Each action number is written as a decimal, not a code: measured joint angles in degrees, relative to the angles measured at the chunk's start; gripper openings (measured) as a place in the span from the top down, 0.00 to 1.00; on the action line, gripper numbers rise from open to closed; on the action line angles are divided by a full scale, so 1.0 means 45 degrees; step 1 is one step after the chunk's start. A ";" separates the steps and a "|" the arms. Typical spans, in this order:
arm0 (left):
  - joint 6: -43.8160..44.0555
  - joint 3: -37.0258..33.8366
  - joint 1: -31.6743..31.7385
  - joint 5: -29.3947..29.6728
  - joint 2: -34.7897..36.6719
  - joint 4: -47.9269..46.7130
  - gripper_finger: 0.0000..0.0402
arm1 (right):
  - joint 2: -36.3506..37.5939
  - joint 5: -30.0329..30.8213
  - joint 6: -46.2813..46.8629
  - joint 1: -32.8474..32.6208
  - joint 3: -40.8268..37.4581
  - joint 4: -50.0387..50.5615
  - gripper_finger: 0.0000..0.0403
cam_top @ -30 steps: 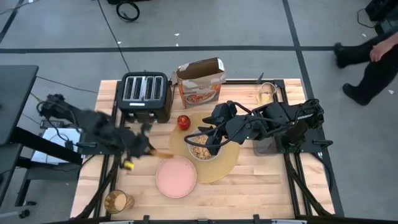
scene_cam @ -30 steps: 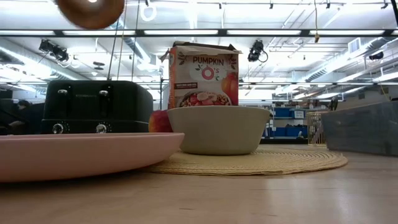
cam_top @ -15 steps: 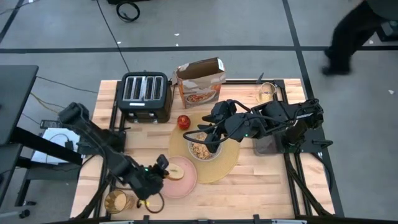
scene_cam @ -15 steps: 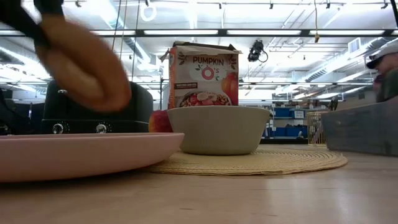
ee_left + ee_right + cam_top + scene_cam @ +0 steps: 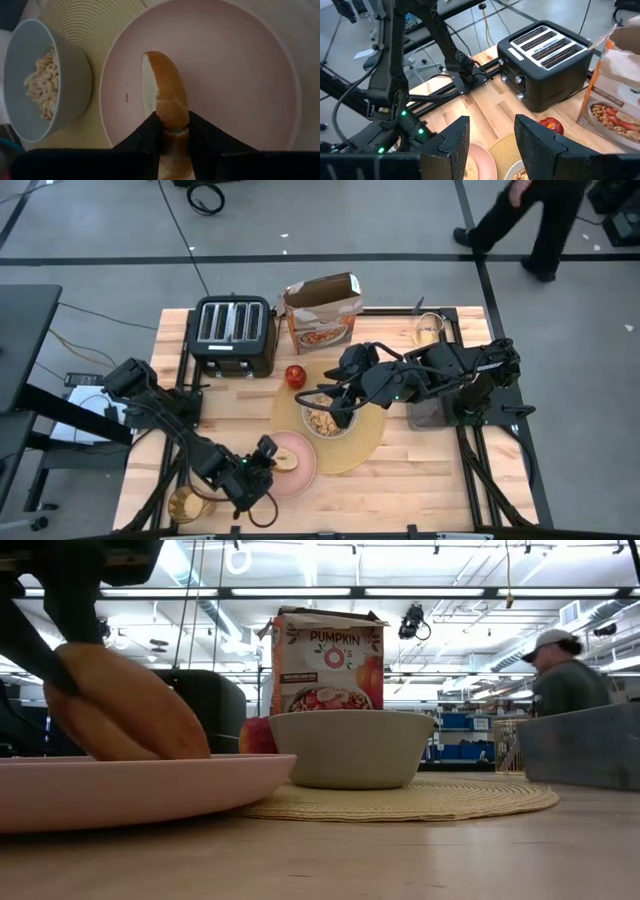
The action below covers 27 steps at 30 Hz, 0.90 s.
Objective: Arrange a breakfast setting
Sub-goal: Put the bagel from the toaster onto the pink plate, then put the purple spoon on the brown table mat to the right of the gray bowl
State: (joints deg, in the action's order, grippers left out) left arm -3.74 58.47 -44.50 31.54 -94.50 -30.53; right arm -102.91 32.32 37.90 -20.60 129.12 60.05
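A round toasted bread [image 5: 165,100] stands on edge over the pink plate [image 5: 240,80], held by my left gripper [image 5: 174,131] near the table's near left. The plate [image 5: 300,470] lies beside the tan placemat [image 5: 365,445], which carries the grey bowl [image 5: 322,422] of cereal. A red apple [image 5: 295,375] sits at the placemat's far edge. The amber glass [image 5: 187,503] stands at the near left corner. My right gripper [image 5: 491,137] is open above the bowl. The spoon is not seen. My left gripper pinches the bread between its two fingers [image 5: 150,132] across its flat faces, near the end closest to the wrist [image 5: 172,127]. The bread stands on edge, tilted; in the low view its lower edge [image 5: 120,752] seems to meet the plate.
A black four-slot toaster [image 5: 233,332] and an open cereal box [image 5: 322,312] stand at the far side. A small clear cup [image 5: 428,330] is at the far right. A person [image 5: 530,215] walks beyond the table.
My left gripper has swung from beside the toaster toward the table's near edge and gone down, carrying the bread from high above the table onto the pink plate. The right arm has kept still. The person has walked along the far side.
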 joint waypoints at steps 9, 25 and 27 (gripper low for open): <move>0.0393 0.0002 -0.0027 -0.0611 -0.0005 0.0462 0.72 | 0.0000 -0.0460 0.0213 -0.0010 0.0000 0.0005 0.60; 0.0363 0.0136 -0.0031 -0.1367 0.0163 0.0264 0.63 | -0.0019 -0.0813 0.1746 -0.0736 0.0000 0.0330 0.60; 0.0393 0.0431 -0.0032 -0.1516 0.0485 0.0028 0.63 | -0.0019 -0.0808 0.2892 -0.0772 0.0000 0.1114 0.60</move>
State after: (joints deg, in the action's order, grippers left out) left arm -1.98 60.41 -44.64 24.71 -92.31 -30.41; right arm -103.00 28.69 50.92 -24.08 129.12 65.06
